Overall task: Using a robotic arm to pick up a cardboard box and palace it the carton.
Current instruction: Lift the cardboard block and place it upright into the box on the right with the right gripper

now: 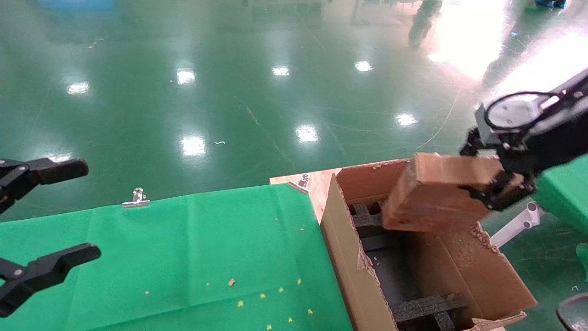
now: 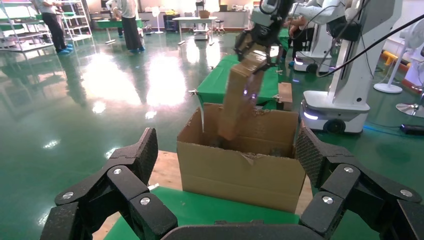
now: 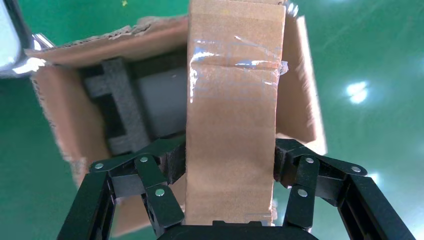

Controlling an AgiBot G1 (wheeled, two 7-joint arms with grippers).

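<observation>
- Here, nearest the camera at the lower left of the head view, the left pincer [image 1: 46, 216] hangs idle with its fingers spread wide over the green surface [image 1: 183, 257], holding nothing.
- Next, at the lower right of that view, the carton [image 1: 349, 257] stands open on the edge of the surface, with black foam [image 1: 427, 305] lying inside.
- Above the carton's far end, in the right middle of the head view, the box [image 1: 436, 197] hangs tilted, its lower end dipping down past the carton's rim toward the foam.
- The right pincer [image 1: 500, 177] is clamped on the box's upper end, one finger on each long side; the right wrist view shows the box [image 3: 232, 115] running straight out from the pincer [image 3: 230, 175], long axis pointing into the carton [image 3: 65, 115].
- So the opening lies directly beyond the box's free end; lowering along that axis looks like what remains, and the right arm is the only one near.
</observation>
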